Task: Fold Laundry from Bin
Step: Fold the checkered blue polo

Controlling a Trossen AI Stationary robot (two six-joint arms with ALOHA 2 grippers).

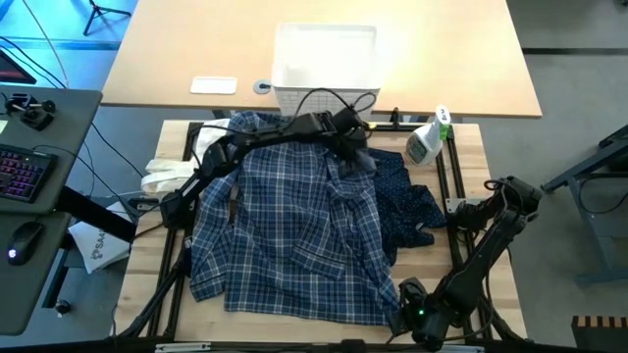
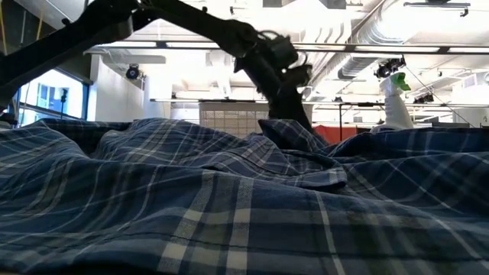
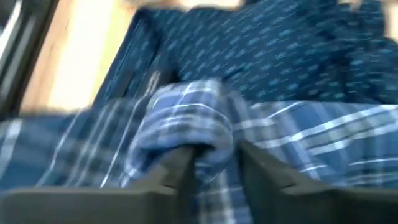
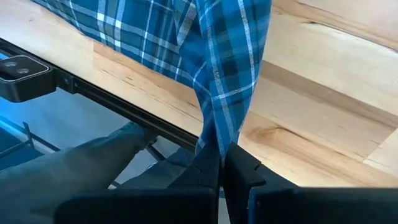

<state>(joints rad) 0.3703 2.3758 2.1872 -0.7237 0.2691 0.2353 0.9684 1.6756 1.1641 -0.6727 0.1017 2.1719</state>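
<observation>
The blue-white plaid shirt (image 1: pixel 285 226) lies spread over most of the wooden table. Navy dotted trousers (image 1: pixel 402 196) lie partly under its right side. My left gripper (image 1: pixel 351 142) reaches over the shirt's far right part, close to the bin (image 1: pixel 324 69), and is shut on a raised fold of plaid (image 3: pixel 199 124). My right gripper (image 1: pixel 412 312) is at the table's near right corner, shut on the shirt's near right end. In the low view the shirt (image 2: pixel 229 198) fills the foreground and the left gripper (image 2: pixel 294 107) comes down behind it. My left gripper pinches a raised fold of the plaid shirt (image 3: pixel 211 152) between its two fingers (image 3: pixel 180 168), slanting down from the left. The fold bulges up past the fingertips; the cloth around it still lies on the table and the trousers. My right gripper pinches a narrow bunched end of the plaid shirt (image 4: pixel 214 140) between its shut fingers (image 4: pixel 242 171). That end is lifted off the table at the near edge. The cloth runs in a drawn strip from the fingers back to the spread shirt (image 4: pixel 155 31).
A spray bottle (image 1: pixel 427 142) stands at the far right of the table, beside the trousers. White cloth (image 1: pixel 162 176) lies on the table's far left corner. A black frame rail (image 4: pixel 124 106) runs along the near edge. Bare wood (image 1: pixel 491 245) shows on the right.
</observation>
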